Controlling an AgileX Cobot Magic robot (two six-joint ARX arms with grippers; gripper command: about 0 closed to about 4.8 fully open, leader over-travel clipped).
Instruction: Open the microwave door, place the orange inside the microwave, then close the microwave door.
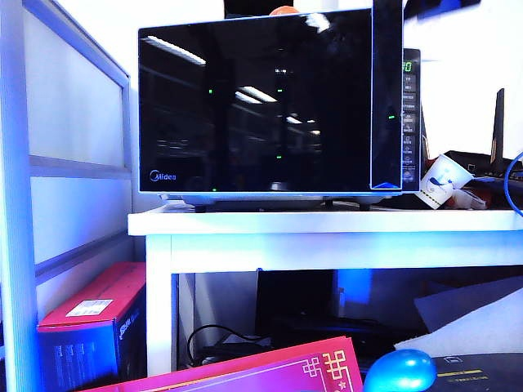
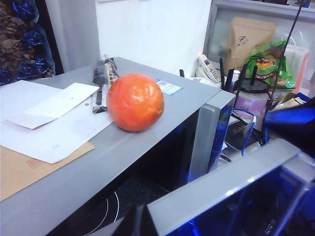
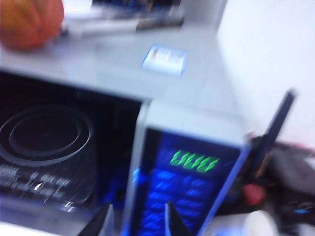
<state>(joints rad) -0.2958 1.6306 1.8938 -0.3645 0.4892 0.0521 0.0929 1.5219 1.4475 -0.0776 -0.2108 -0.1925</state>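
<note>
The orange [image 2: 135,102] sits on the microwave's [image 2: 69,187] grey top, and its upper part shows above the microwave in the exterior view [image 1: 283,11]. The microwave door [image 1: 253,106] stands swung partly open; its grey top edge [image 2: 221,187] crosses the left wrist view. One dark tip of my left gripper [image 2: 139,222] shows beside that edge, and its grip is hidden. My right gripper [image 3: 138,223] is mostly shut in front of the frame between the cavity and the lit button panel [image 3: 194,161]. Both grippers are out of the exterior view.
Papers [image 2: 49,113], a dark pen-like bundle [image 2: 103,78] and a sticker [image 2: 168,87] lie on the microwave top near the orange. A paper cup [image 1: 445,180] lies tipped over right of the microwave on the white table [image 1: 327,222]. Below are a red box [image 1: 94,310] and a blue oval object [image 1: 400,371].
</note>
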